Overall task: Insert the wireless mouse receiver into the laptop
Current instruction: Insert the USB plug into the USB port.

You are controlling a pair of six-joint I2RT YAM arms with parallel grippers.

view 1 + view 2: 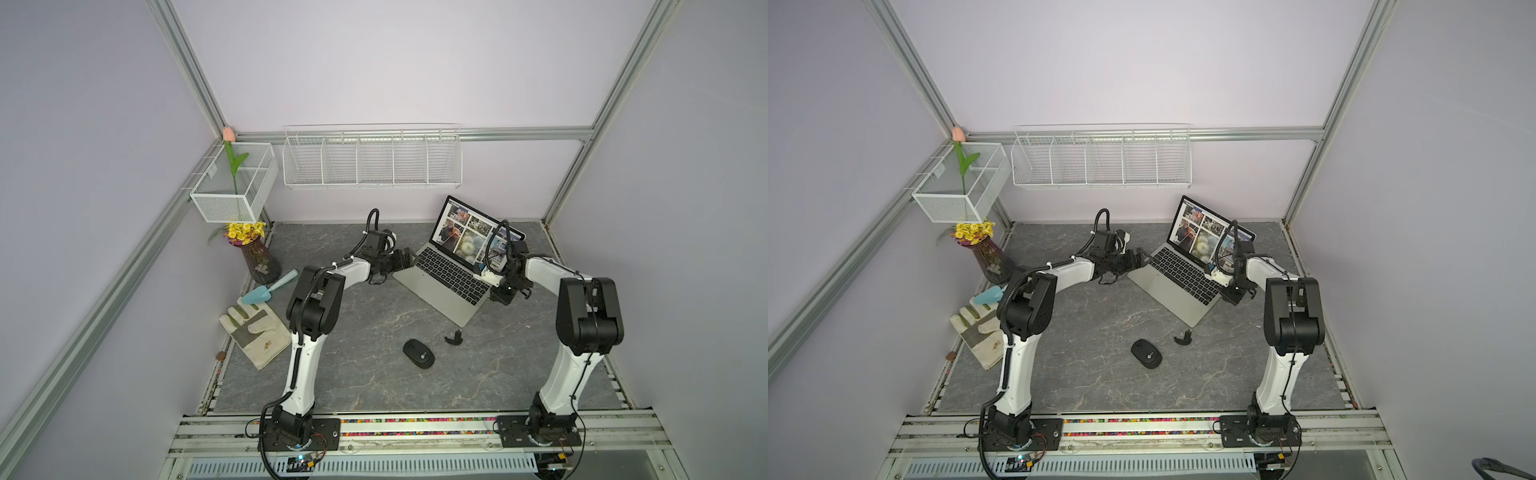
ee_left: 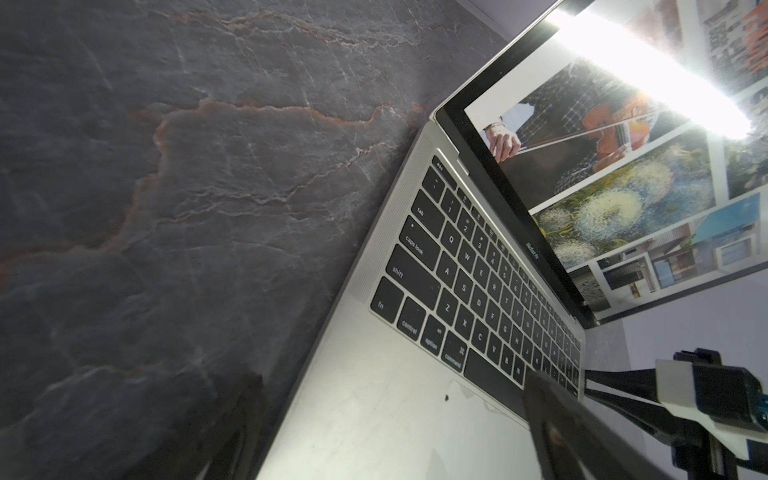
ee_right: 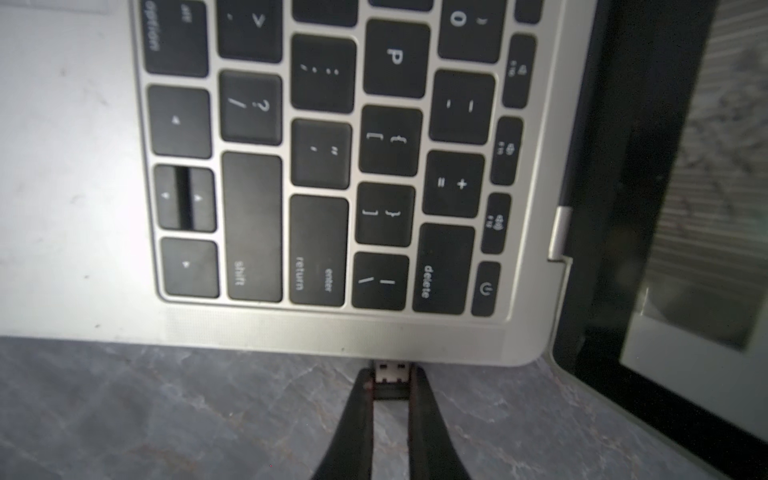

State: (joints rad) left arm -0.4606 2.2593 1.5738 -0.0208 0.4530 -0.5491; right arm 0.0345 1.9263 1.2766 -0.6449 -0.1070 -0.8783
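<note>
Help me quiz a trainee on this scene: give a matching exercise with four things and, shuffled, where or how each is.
1 wireless mouse receiver
2 mouse
3 left gripper
4 trowel

A jaws open, at the laptop
B between vase and glove
C pinched by the right gripper at the laptop's side edge
D on the table in front of the laptop

Pairs: 1-C, 2-D, 3-A, 4-B

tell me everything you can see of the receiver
The receiver is a tiny USB stub: a silvery metal plug with small square cutouts on its face, and a short black cap behind. The right gripper pinches it from both sides, over the grey table. Its metal tip meets the laptop's side edge near the back corner. Most of the plug shows outside, so it is not seated. The top views do not show it.
</note>
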